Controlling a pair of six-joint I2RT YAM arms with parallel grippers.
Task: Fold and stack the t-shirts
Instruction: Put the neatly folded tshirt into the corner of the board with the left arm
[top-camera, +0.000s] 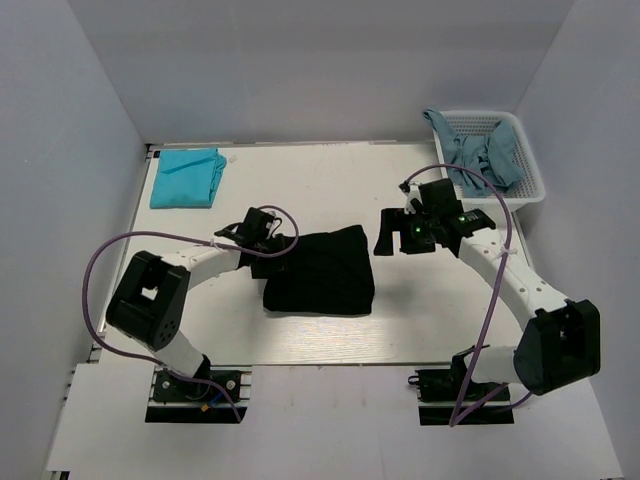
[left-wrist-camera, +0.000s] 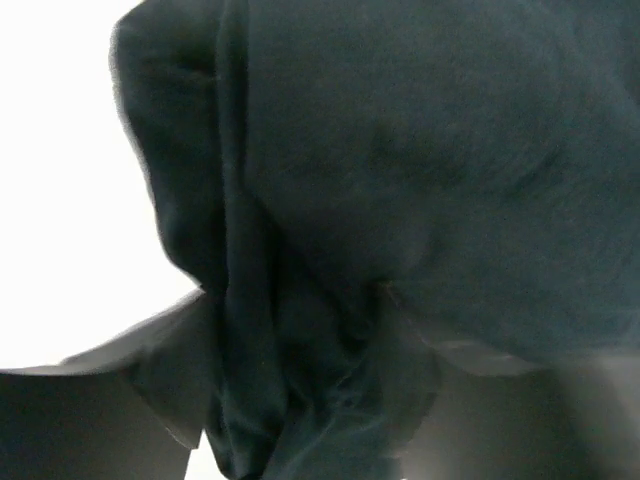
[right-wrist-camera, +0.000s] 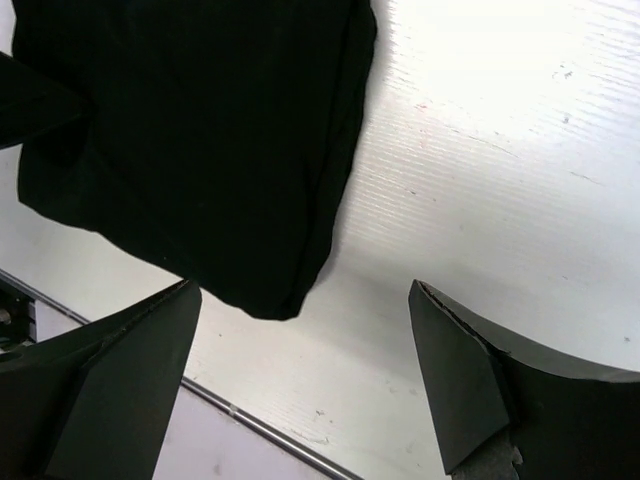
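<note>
The black t-shirt (top-camera: 320, 272) lies folded into a rough rectangle at the table's middle. My left gripper (top-camera: 265, 243) is at its left edge. In the left wrist view dark cloth (left-wrist-camera: 400, 180) fills the frame and is bunched between the jaws, so the gripper is closing on the shirt. My right gripper (top-camera: 393, 236) is open and empty, just right of the shirt and apart from it. In the right wrist view (right-wrist-camera: 302, 300) the shirt's corner (right-wrist-camera: 200, 150) lies ahead of the spread fingers. A folded teal t-shirt (top-camera: 187, 177) lies at the back left. Greyish-blue t-shirts (top-camera: 478, 155) are heaped in the basket.
A white mesh basket (top-camera: 530, 175) stands at the back right against the wall. Grey walls close in the table on the left, back and right. The table's near edge with a metal rail (right-wrist-camera: 250, 425) shows in the right wrist view.
</note>
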